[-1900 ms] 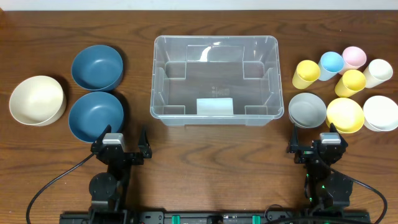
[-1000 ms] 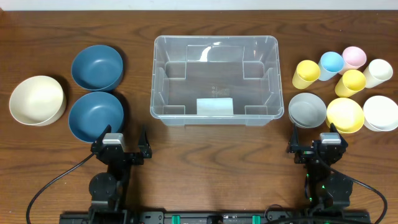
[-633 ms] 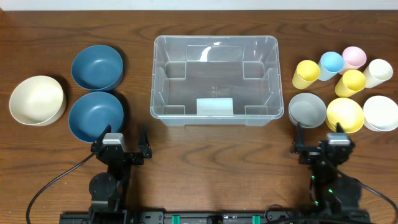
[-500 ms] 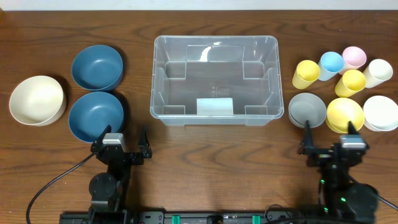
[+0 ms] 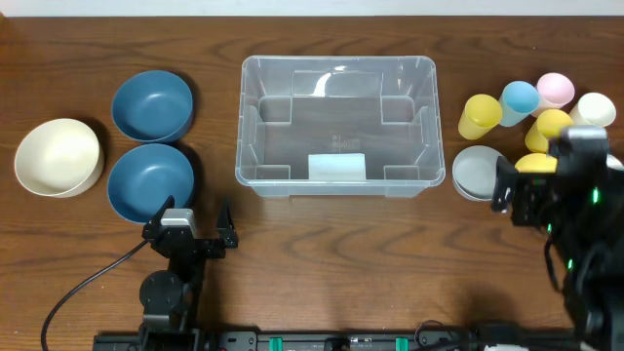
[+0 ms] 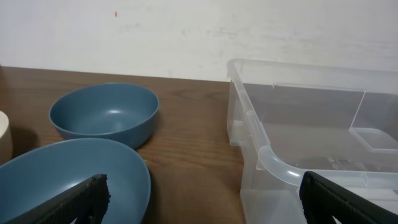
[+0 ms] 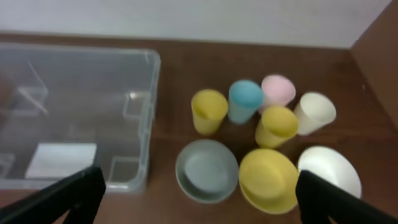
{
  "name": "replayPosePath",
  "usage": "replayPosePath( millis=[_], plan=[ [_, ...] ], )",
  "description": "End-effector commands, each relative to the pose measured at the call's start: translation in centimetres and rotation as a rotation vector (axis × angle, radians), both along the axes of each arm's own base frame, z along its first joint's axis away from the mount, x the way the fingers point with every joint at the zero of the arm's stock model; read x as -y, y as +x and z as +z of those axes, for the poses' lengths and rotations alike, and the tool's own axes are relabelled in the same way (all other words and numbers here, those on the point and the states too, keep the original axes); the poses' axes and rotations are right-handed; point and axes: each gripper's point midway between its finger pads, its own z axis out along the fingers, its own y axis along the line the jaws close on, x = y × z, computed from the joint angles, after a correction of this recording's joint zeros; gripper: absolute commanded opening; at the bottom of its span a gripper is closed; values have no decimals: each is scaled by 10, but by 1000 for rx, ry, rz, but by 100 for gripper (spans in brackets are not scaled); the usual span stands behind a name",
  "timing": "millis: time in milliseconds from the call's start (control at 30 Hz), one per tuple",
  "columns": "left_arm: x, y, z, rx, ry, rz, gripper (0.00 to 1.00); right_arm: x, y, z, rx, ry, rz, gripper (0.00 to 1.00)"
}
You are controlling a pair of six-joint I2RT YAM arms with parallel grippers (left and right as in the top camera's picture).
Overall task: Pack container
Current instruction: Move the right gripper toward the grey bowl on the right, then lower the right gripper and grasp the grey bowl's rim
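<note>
Dark brown wood worktop [image 5: 322,253] fills my overhead view, and a pale wall [image 6: 186,31] stands behind it in both wrist views. At the centre sits the container [image 5: 336,60], upright and with nothing inside it. A pale label [image 5: 336,167] shows at its near side.

Left of the container I see a far blue bowl [image 5: 151,104] and a near blue bowl [image 5: 150,181], close together. A cream bowl [image 5: 58,157] sits further left, apart from them.

On the right, a grey bowl [image 7: 206,170] lies just beside the container's near right corner. A yellow bowl [image 7: 268,180] and a white bowl [image 7: 329,171] follow in a row. Behind them five cups cluster: a yellow cup [image 7: 208,111], blue cup [image 7: 244,101], pink cup [image 7: 277,90], second yellow cup [image 7: 277,126] and white cup [image 7: 315,112].

My left end effector [image 5: 191,219] sits low near the front edge, just in front of the near blue bowl. Its fingers are spread wide and grasp nothing.

My right end effector [image 7: 199,199] hangs above the right-hand bowls, blurred from overhead and hiding the yellow bowl there. Its fingers are spread to both lower corners of its camera view, released, with nothing between them.
</note>
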Motion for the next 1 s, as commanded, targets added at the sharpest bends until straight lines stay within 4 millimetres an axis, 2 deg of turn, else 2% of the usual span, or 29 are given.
replayPosePath(
  millis=[0, 200, 400, 467, 600, 700, 733, 800, 900, 967],
  plan=[
    [-5, -1, -17, -54, 23, 22, 98, -6, 7, 4, -65, -23, 66, 99],
    [-5, -1, -17, -55, 23, 22, 98, -34, 1, -21, -202, 88, 191, 99],
    [-5, -1, -17, -54, 23, 22, 98, -52, -2, -21, -216, 161, 274, 99],
    [-5, -1, -17, -55, 23, 22, 98, -64, -7, -19, -216, 208, 328, 99],
    [-5, -1, -17, -54, 23, 22, 98, -74, -15, -19, -233, 251, 373, 99],
    [-5, -1, -17, -54, 23, 22, 98, -63, -14, -25, -262, 253, 280, 89],
    [-5, -1, -17, -54, 23, 22, 98, -52, -12, -29, -280, 266, 182, 91],
    [-5, -1, -17, -54, 23, 22, 98, -19, -12, -39, -306, 284, -106, 92],
    [-5, -1, -17, -54, 23, 22, 98, 20, -23, -47, -297, 318, -463, 93],
    [-5, -1, -17, -54, 23, 22, 98, 33, -28, -51, -286, 333, -590, 94]
  ],
)
